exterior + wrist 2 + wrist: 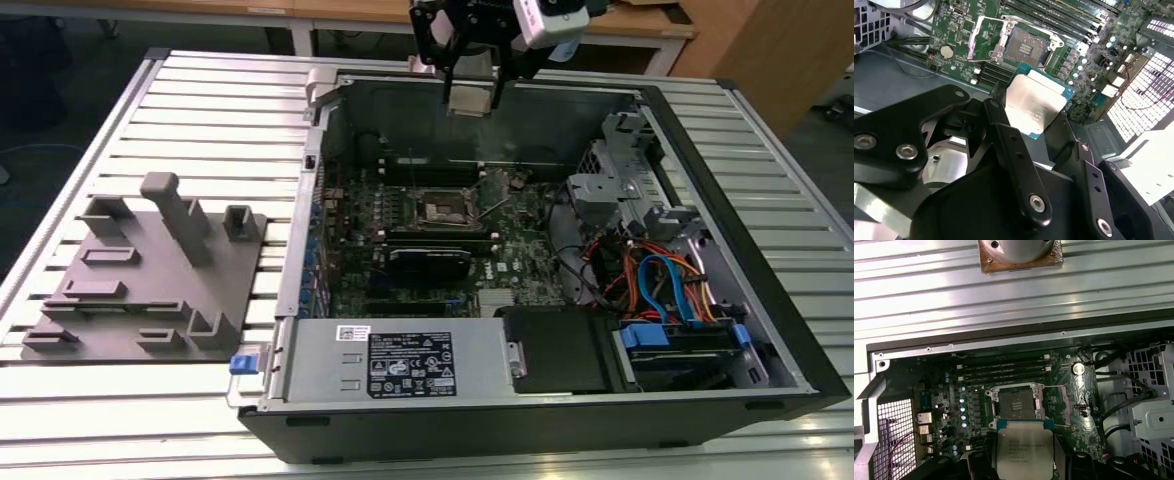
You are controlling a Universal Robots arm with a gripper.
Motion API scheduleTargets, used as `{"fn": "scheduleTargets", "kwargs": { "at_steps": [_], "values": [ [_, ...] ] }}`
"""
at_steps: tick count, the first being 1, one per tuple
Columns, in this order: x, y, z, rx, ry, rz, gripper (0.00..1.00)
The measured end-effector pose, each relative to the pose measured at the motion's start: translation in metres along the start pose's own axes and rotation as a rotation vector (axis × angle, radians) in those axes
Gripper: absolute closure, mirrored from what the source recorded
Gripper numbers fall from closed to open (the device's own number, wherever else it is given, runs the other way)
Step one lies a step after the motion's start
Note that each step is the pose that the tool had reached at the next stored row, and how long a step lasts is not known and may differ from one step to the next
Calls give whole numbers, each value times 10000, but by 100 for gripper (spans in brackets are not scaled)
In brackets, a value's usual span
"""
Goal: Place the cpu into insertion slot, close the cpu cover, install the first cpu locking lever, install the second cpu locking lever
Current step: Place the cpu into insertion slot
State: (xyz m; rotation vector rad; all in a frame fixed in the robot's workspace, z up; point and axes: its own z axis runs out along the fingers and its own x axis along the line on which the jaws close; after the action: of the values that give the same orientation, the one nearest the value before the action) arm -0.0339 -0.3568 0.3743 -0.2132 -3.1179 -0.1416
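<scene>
- In the exterior view, the computer case (534, 420) lies on the table (214, 90), with the fixture plate (147, 270) at its nine o'clock.
- The insertion slot (442, 207) sits on the motherboard (360, 260) inside the case.
- The cpu (471, 98), between the fingers of the gripper (474, 92), hangs at the slot's twelve o'clock, apart from it.
- The power supply box (400, 365) lies at the slot's six o'clock.

Matt silver metal cpu (1034, 102), ribbed metal table (214, 110), matt grey plastic fixture (147, 275)

Even light w/ glare on cpu (1034, 102)
</scene>
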Motion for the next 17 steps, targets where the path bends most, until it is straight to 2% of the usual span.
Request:
{"fn": "scheduleTargets", "kwargs": {
  "at_steps": [9,11,17],
  "values": [
    [0,0,0,-1,-9,91,46],
    [0,0,0,-3,-29,322,46],
    [0,-1,5,-22,-125,1388,46]
  ]
}}
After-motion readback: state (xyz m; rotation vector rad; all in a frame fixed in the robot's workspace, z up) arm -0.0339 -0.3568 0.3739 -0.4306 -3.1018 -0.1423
